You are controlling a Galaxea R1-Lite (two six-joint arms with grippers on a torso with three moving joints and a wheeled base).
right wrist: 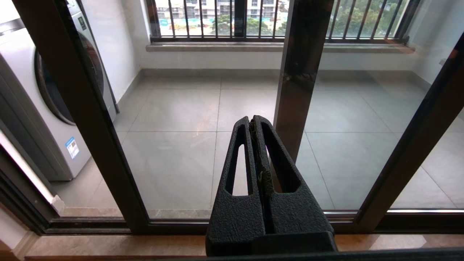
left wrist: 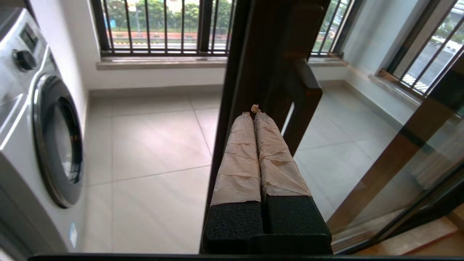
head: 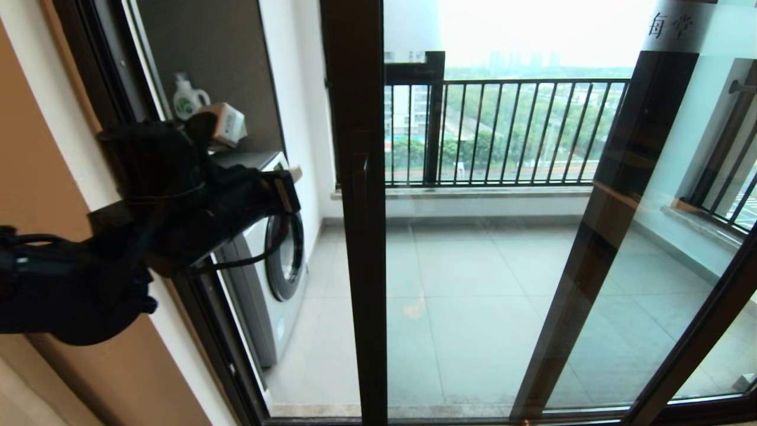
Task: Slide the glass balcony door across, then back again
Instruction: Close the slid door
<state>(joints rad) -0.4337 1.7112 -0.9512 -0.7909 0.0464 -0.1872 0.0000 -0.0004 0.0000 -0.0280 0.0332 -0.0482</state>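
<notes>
The glass balcony door stands partly slid across, its dark leading frame upright in the middle of the head view with an open gap on its left through to the balcony. A frosted strip with Chinese characters shows at the top right, where the door's far edge overlaps a second dark-framed glass panel. The dark bar handle sits on the leading frame at about mid-height. The left end effector is raised at the left, in front of the gap, its two paper-wrapped fingers pressed together with nothing between them; in the left wrist view the tips lie right at the door's leading frame, just beside the handle, though contact cannot be told. The right end effector is out of the head view; its own camera shows it back from the glass, fingers closed together and empty, pointing at the door. On the balcony a washing machine stands against the left wall with a white bottle on top, and black railings run along the outer window above the tiled floor
</notes>
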